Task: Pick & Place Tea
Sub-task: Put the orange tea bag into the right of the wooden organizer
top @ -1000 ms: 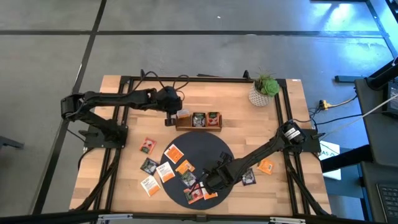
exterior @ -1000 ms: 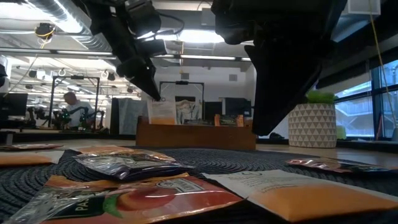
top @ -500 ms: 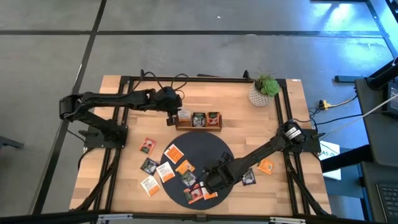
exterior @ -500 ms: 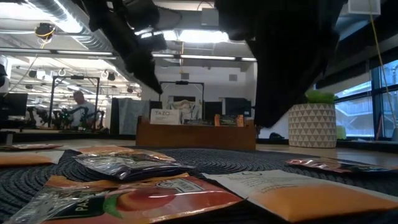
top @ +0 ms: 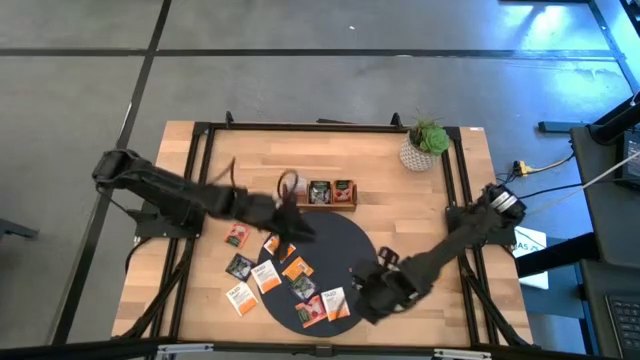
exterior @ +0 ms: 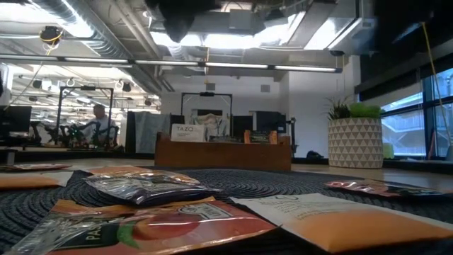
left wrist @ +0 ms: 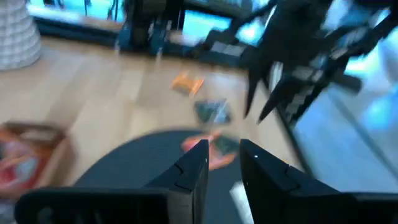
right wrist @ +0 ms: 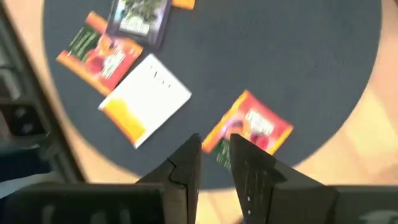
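Observation:
Several small tea sachets (top: 270, 272) lie flat on and around the dark round mat (top: 340, 240). A white one (exterior: 185, 132) stands in the wooden tray (top: 318, 196) at its left end. My left gripper (top: 290, 225) is over the mat's far-left rim. Its fingers (left wrist: 224, 152) are a narrow gap apart, with nothing between them. My right gripper (top: 353, 272) is raised over the near right of the mat. It is part open above a red-orange sachet (right wrist: 255, 127). My right gripper holds nothing between the two fingertips, coming from above and pointing down. The red-orange sachet lies flat on the mat below the fingertips.
A potted plant (top: 422, 148) stands at the far right corner. Loose sachets lie off the mat on the right (top: 428, 267) and on the left (top: 237, 234). A white-and-orange sachet (right wrist: 146, 99) and a red one (right wrist: 99, 53) lie on the mat near the right gripper.
My left gripper left the white sachet standing in the tray. It rose, then swung fast toward the near edge, to over the mat's far-left rim. My right gripper rose from the sachets at the mat's near side and shifted right, uncovering a white-and-orange sachet.

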Tool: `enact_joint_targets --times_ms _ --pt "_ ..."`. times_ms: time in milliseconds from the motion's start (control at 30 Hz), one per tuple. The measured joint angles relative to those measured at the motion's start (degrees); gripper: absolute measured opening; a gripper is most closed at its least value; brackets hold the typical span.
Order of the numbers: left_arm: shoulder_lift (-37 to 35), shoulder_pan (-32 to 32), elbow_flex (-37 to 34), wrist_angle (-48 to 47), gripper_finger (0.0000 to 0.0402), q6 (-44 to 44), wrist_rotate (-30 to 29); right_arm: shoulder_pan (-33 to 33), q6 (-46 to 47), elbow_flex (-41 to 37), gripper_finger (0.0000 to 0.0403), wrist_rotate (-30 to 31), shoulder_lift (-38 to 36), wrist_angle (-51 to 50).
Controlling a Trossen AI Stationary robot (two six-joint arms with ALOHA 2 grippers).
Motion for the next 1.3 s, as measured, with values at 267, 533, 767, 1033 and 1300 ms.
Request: enact_joint_targets --times_ms 267,533,767,1033,1300 --pt "17.17 -5.56 3.72 15.21 0.0088 -12.47 -5.02 7.24 14.26 -9.69 0.0087 0.01 -3.12 10.42" --pt "34.87 -3.07 23.51 0.44 0.0084 -15.31 -4.06 10.37 25.58 -13.58 0.0088 0.09 -3.19 13.75" --pt "43.05 -1.14 30.77 -3.72 0.0084 -18.62 -0.89 10.14 39.02 -19.02 0.0108 1.43 -3.19 13.78" --pt "45.33 -0.71 30.82 -4.18 0.0084 -20.87 -1.4 10.14 38.73 -21.94 0.0114 -1.62 -3.19 15.94" --pt "45.55 -0.71 30.81 -4.71 0.0084 -21.19 -3.99 9.97 38.57 -21.97 0.0114 0.11 -3.19 16.15"
